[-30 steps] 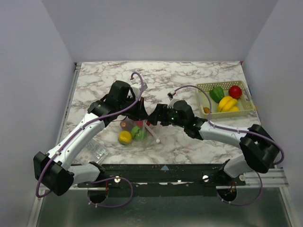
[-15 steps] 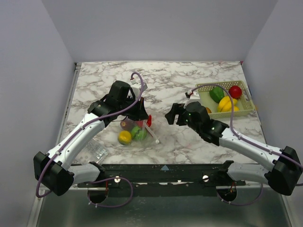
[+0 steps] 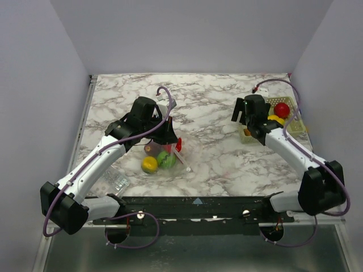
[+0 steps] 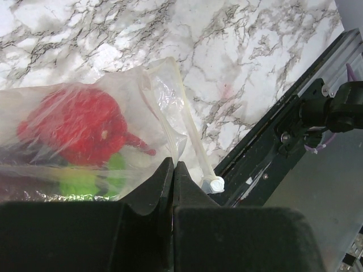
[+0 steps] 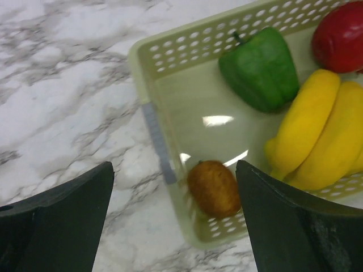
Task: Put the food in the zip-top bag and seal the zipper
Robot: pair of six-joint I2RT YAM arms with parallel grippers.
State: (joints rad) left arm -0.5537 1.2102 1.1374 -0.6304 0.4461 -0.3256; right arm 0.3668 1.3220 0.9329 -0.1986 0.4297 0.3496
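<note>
— Four pieces of food (image 3: 282, 109) wait in the basket (image 5: 170, 48) at the table's far right. Where do I start?

— Big things first. The bag (image 3: 164, 157) lies left of centre with a few pieces inside it. My left gripper (image 4: 173, 164), pressed together, pinches its edge just beside the zipper (image 4: 184, 133). I hold that so the mouth stays lifted.

— And the right?

— My right gripper (image 5: 173, 167) hangs spread over the basket's near corner, holding nothing. The bananas (image 5: 317, 130) and pepper (image 5: 261, 68) look bulky and slick. I judge the brown piece (image 5: 212, 187) the easiest pick. It sits against the wall, though, and that wall lies between my fingers. I shift inward first, so both fingers drop inside the basket.

— What differs from a second ago?

— Then the right gripper sat at the bag's mouth, close beside the left one. Now it is across at the basket. The left gripper and bag have not moved.
</note>
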